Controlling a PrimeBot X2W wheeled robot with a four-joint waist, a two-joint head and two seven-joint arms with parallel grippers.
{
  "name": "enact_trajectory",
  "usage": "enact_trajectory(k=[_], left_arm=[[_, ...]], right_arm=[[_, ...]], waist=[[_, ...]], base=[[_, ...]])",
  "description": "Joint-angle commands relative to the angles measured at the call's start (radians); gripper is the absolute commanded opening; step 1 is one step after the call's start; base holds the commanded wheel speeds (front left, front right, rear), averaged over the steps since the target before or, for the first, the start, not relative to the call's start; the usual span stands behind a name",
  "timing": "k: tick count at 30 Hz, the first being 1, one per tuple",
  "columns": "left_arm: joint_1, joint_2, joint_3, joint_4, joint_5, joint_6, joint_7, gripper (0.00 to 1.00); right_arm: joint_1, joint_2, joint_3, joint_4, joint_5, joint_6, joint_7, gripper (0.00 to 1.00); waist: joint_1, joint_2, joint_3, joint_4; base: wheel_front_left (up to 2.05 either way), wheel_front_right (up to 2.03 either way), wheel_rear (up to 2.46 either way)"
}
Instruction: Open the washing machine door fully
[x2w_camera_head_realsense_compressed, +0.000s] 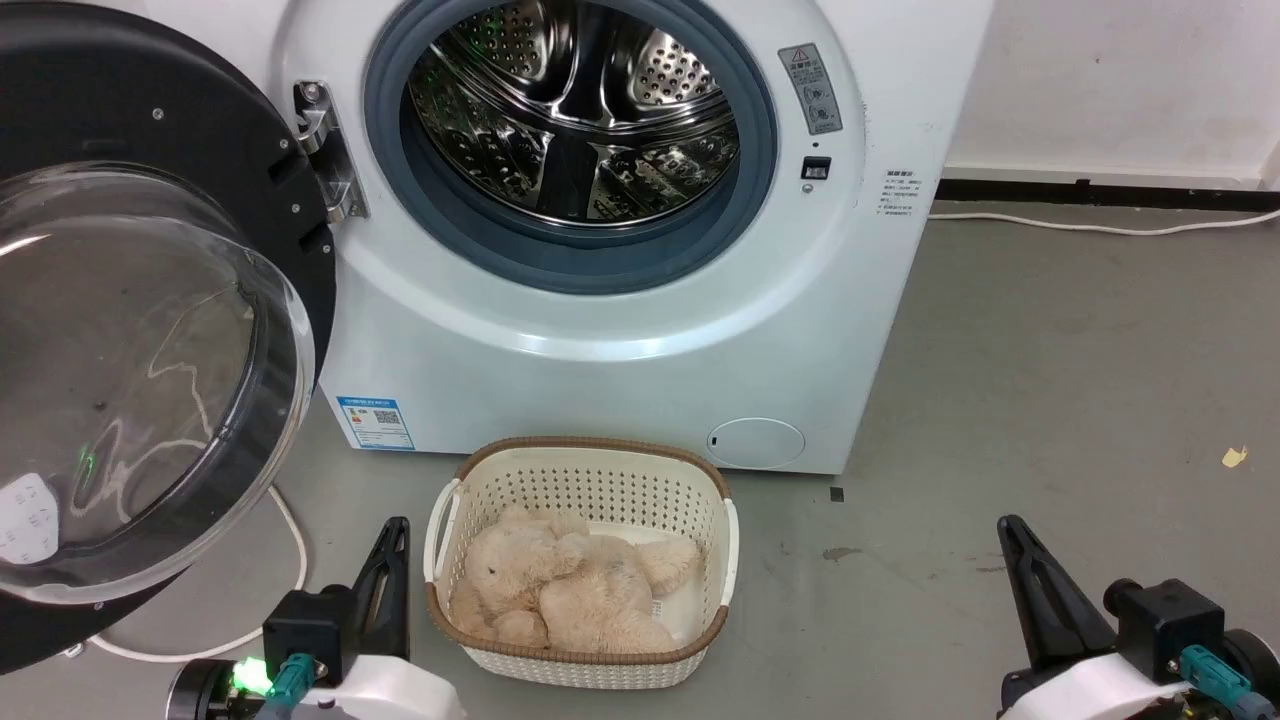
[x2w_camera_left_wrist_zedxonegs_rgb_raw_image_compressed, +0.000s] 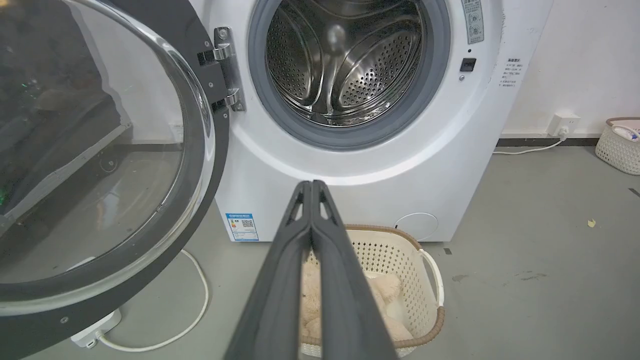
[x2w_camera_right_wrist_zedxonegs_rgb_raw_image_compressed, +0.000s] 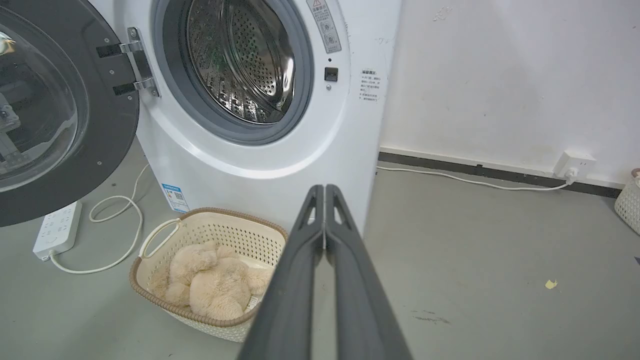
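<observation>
The white washing machine (x2w_camera_head_realsense_compressed: 640, 340) stands ahead, its steel drum (x2w_camera_head_realsense_compressed: 575, 100) bare inside the grey rubber ring. The washing machine door (x2w_camera_head_realsense_compressed: 120, 130), a black disc with a bulging clear glass bowl (x2w_camera_head_realsense_compressed: 130, 380), is swung wide out to the left on its metal hinge (x2w_camera_head_realsense_compressed: 325, 150). It also shows at the left of both wrist views (x2w_camera_left_wrist_zedxonegs_rgb_raw_image_compressed: 210, 150) (x2w_camera_right_wrist_zedxonegs_rgb_raw_image_compressed: 115, 135). My left gripper (x2w_camera_head_realsense_compressed: 395, 530) is low at the lower left, shut and empty, well clear of the door. My right gripper (x2w_camera_head_realsense_compressed: 1010, 530) is at the lower right, shut and empty too. Both pairs of fingers (x2w_camera_left_wrist_zedxonegs_rgb_raw_image_compressed: 312, 187) (x2w_camera_right_wrist_zedxonegs_rgb_raw_image_compressed: 320, 192) are pressed together.
A cream laundry basket (x2w_camera_head_realsense_compressed: 590, 465) holding a beige plush toy (x2w_camera_head_realsense_compressed: 570, 590) sits on the grey floor before the machine, between my grippers. A white power strip (x2w_camera_right_wrist_zedxonegs_rgb_raw_image_compressed: 57, 230) and its cord (x2w_camera_head_realsense_compressed: 290, 530) lie under the door. Another basket (x2w_camera_left_wrist_zedxonegs_rgb_raw_image_compressed: 617, 147) stands by the wall at right.
</observation>
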Motion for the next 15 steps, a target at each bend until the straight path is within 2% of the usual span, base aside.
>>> enact_trajectory(k=[1, 15], left_arm=[[-0.019, -0.007, 0.009, -0.004, 0.012, -0.006, 0.006, 0.0], [-0.025, -0.032, 0.044, -0.005, 0.046, -0.03, 0.031, 0.0]], right_arm=[[-0.013, 0.002, 0.002, -0.004, -0.008, 0.0, 0.007, 0.0], [-0.028, 0.003, 0.012, -0.006, -0.022, 0.0, 0.035, 0.0]], waist=[[0.0, 0.0, 0.0, 0.0], [-0.0001, 0.0, 0.0, -0.002]], base=[[0.0, 0.0, 0.0], [0.0, 0.0, 0.0]])
